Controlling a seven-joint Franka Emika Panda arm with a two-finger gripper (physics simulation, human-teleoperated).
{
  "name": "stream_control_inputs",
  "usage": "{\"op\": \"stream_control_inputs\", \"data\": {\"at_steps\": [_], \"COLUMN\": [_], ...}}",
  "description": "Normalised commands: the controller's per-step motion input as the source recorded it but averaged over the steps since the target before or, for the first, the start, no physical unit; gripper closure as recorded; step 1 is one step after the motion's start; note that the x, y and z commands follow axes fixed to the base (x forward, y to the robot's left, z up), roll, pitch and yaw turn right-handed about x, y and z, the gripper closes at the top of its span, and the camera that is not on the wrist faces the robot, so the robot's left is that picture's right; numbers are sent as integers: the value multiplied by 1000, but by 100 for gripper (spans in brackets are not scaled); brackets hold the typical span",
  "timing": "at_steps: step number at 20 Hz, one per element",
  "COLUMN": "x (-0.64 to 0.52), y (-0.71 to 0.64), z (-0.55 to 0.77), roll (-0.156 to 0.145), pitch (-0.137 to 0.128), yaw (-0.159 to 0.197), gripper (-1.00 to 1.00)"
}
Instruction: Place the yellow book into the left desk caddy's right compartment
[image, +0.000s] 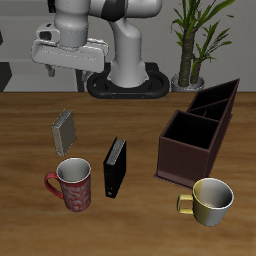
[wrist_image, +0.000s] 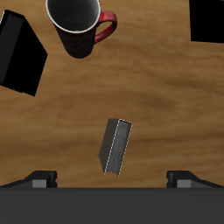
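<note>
The yellow book (image: 65, 130) stands on the table, apart from everything else. In the wrist view it (wrist_image: 115, 146) is straight below the hand, between the two fingers. My gripper (image: 70, 67) hangs well above it, open and empty. In the wrist view the gripper (wrist_image: 112, 181) shows both fingertips (wrist_image: 39, 179) spread wide. The left desk caddy (image: 188, 146), a dark maroon-brown box with one large square compartment at the front, stands far across the table from the book. This compartment looks empty.
A red mug (image: 72, 183) (wrist_image: 79, 26) stands in front of the yellow book. A black upright book (image: 116, 165) (wrist_image: 19, 54) stands beside the mug. The caddy's slanted-walled part (image: 215, 100) is behind the boxy one. A yellow mug (image: 208, 199) is near the front edge.
</note>
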Motion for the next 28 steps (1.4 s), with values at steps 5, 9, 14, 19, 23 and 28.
{"op": "stream_control_inputs", "data": {"at_steps": [5, 9, 14, 19, 23, 28], "x": [-48, -37, 30, 56, 26, 11], "y": [-133, -231, -15, 53, -88, -137], "z": [-177, -340, -277, -353, -487, -382], "roll": [-35, -35, -3, 4, -13, -30], "pitch": [-28, 0, 13, 16, 38, 45], "yaw": [-43, -77, -16, 5, -29, -37], "gripper": [-100, -100, -100, -100, -100, -100]}}
